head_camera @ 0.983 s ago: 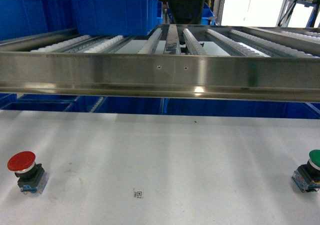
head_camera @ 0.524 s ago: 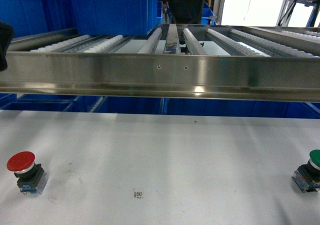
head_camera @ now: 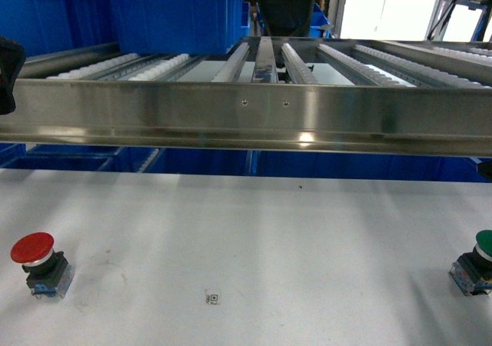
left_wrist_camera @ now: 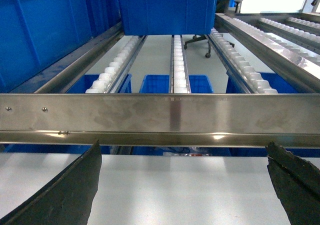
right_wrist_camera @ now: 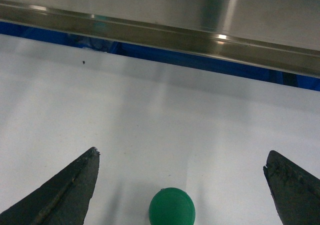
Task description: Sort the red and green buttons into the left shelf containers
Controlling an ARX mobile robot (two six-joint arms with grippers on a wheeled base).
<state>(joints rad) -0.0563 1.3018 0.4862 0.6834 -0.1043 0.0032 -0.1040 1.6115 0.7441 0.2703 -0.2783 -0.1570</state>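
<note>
With both hands spread and empty, the right hand should sink straight over the green button at 6 o'clock between its fingers, while the red button waits far left on the tabletop.

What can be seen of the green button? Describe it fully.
The green button has a glossy round mushroom cap over a pale collar, on a black-and-blue block body that looks plastic. It stands upright on the white table at the head view's right edge, partly cropped there. Nothing grips it. In the right wrist view its cap lies below and between the right gripper's open jaws, which stand well apart and clear of it.
</note>
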